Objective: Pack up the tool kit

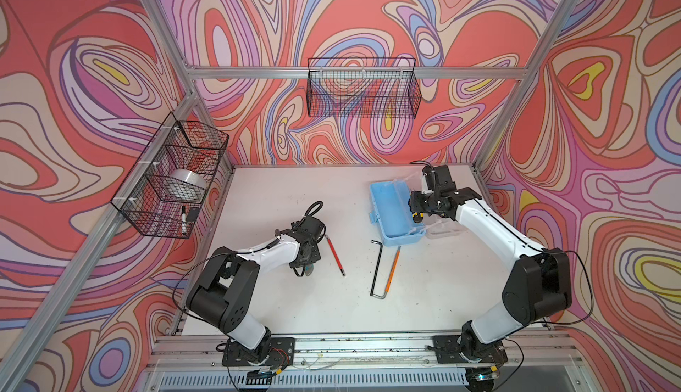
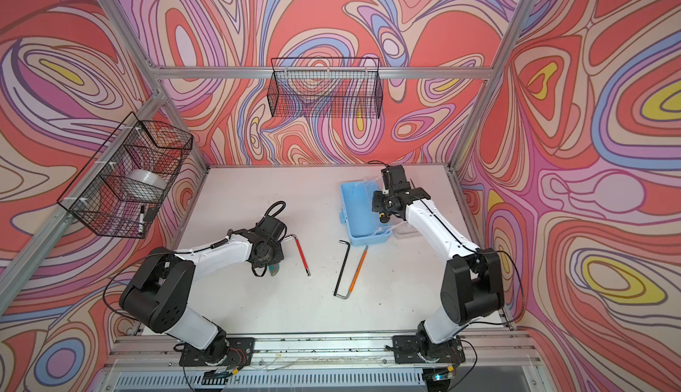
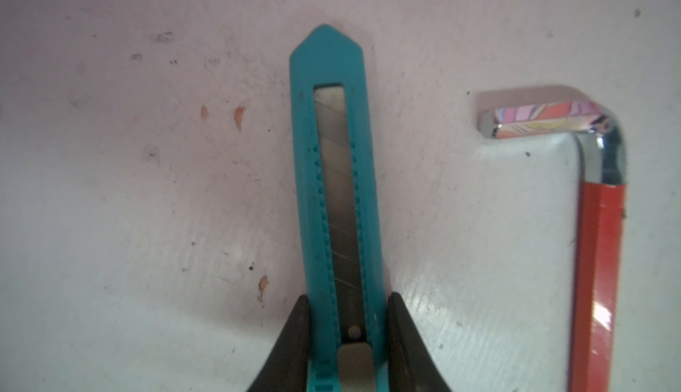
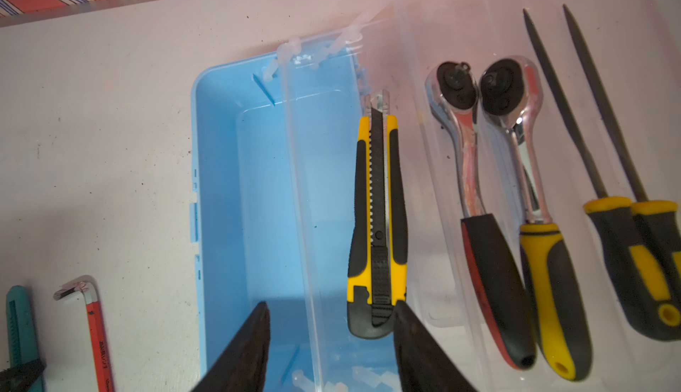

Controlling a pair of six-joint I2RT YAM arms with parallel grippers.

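Left gripper [image 3: 349, 298] sits nearest in the left wrist view, fingertips pressed on both sides of the teal snap-off cutter [image 3: 331, 150]. The blade is retracted and the cutter lies flat on the white table [image 1: 276, 195]. A red-sleeved hex key [image 3: 597, 261] lies just beside it, not touching. The light-blue case [image 1: 390, 209] sits open far right on the table in both top views, its clear lid [image 4: 416, 40] folded out away from the left arm. Right gripper [image 4: 331, 303] hovers over the case, jaws spread and gripping nothing. A yellow-black cutter [image 4: 377, 206] lies at the clear lid, beside the ratchets. Two ratchets [image 4: 475, 173] and two needle files [image 4: 575, 121] show at the lid; in or under it, cannot tell. A black hex key [image 1: 376, 268] and an orange-sleeved hex key [image 1: 393, 266] lie loose side by side near the case. Step looks like the teal cutter pickup: gripped, not lifted. Next move likely calls for a straight lift clear of the red key, then a carry across to the case with the right gripper out of the way.
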